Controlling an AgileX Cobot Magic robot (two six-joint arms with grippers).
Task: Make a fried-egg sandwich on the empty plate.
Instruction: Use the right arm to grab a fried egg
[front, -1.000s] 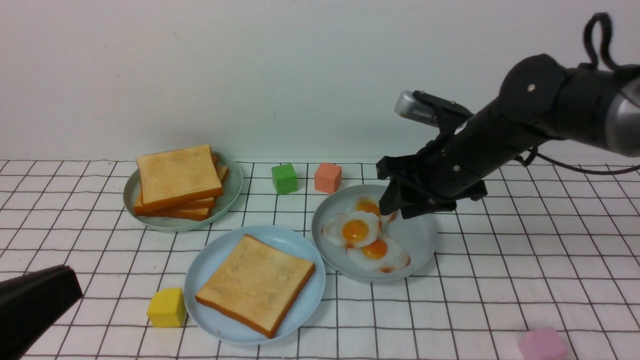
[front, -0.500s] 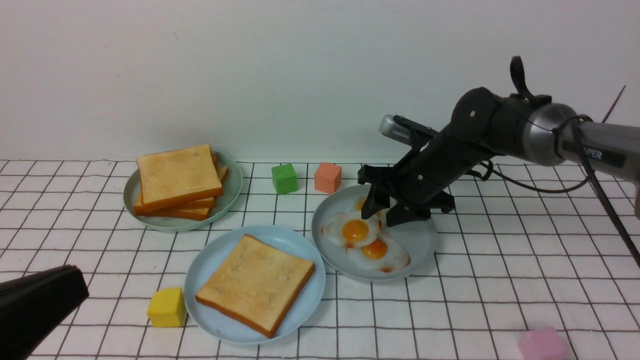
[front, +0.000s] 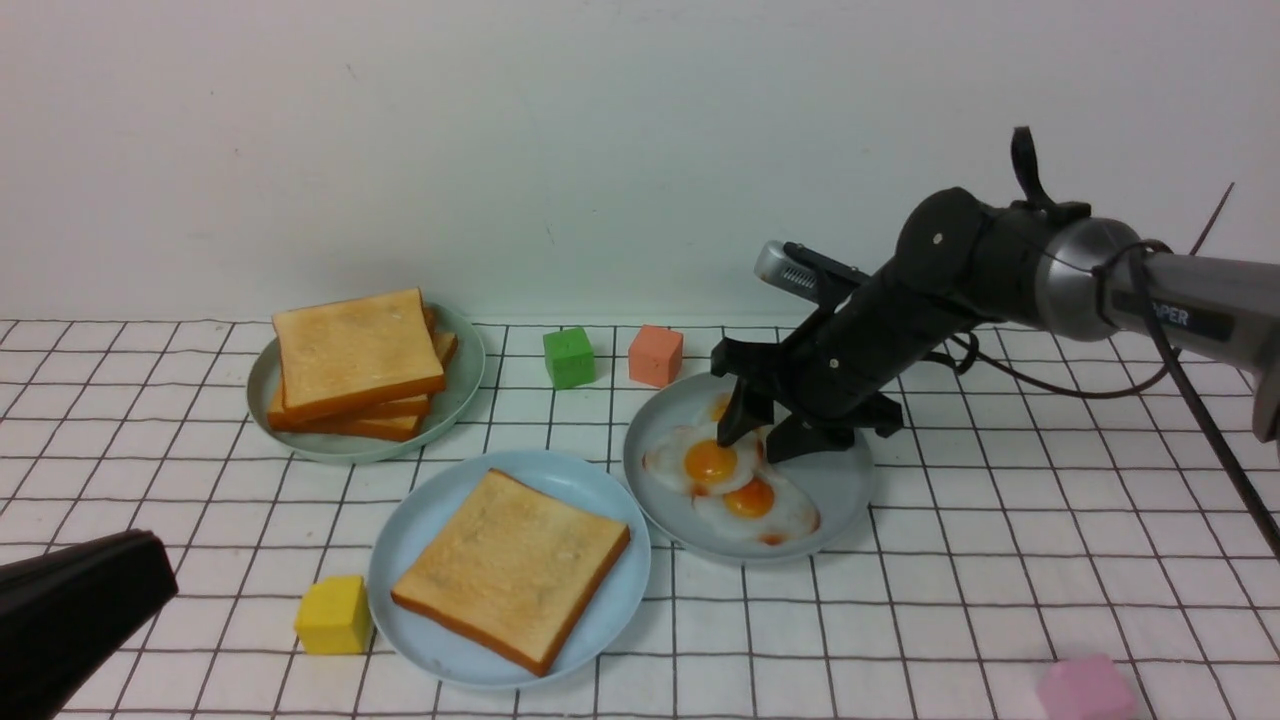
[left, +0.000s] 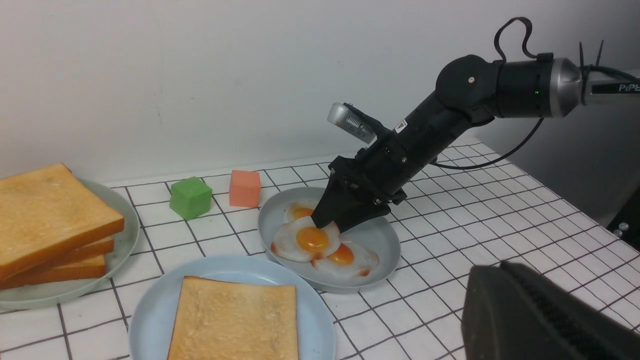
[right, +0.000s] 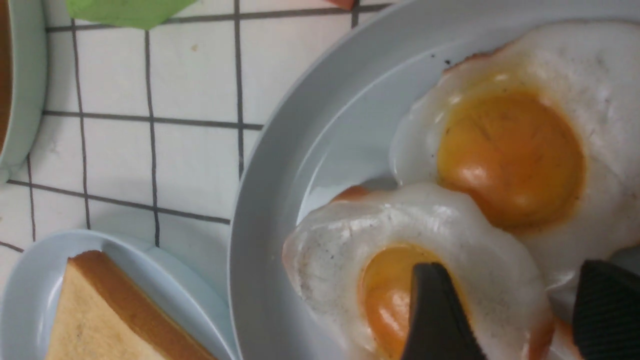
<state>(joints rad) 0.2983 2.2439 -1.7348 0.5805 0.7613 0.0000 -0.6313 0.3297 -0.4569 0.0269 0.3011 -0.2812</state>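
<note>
Fried-egg sandwich parts lie in three places on the white, black-gridded cloth of the tabletop (front: 1000, 560). One toast slice (front: 510, 570) lies flat on the sky-blue plate (front: 425, 515) near the front, and a stack of toast (front: 355, 350) sits on the pale green-grey plate (front: 462, 388) behind it to the left. Three fried eggs (front: 735, 480) overlap on the grey plate (front: 835, 490) just to the right. We judge the plates to be smooth hard plastic, round and shallow. The toast looks thick, square and matte with a darker crust; we expect it to be light and fairly stiff, best pinched across its thickness at a crust edge. The right arm (front: 900, 320) reaches down over the grey plate, its jaws spread and straddling the far-right edge of the top egg (front: 712, 460). In the right wrist view one black fingertip (right: 434, 310) hangs over its yolk (right: 382, 295) and the other sits beyond the white. The eggs are glossy, thin and wavy-rimmed with domed orange yolks. We take them for light, floppy and slippery, so the flat white rim seems the place to grip, and the egg beneath (front: 755, 500) could drag along. The left arm (front: 70, 610) shows only as a dark shape at the near left, and we cannot tell how its jaws stand. Small cubes dot the cloth: green (front: 568, 357), salmon (front: 656, 355), yellow (front: 333, 615) and pink (front: 1085, 688).
</note>
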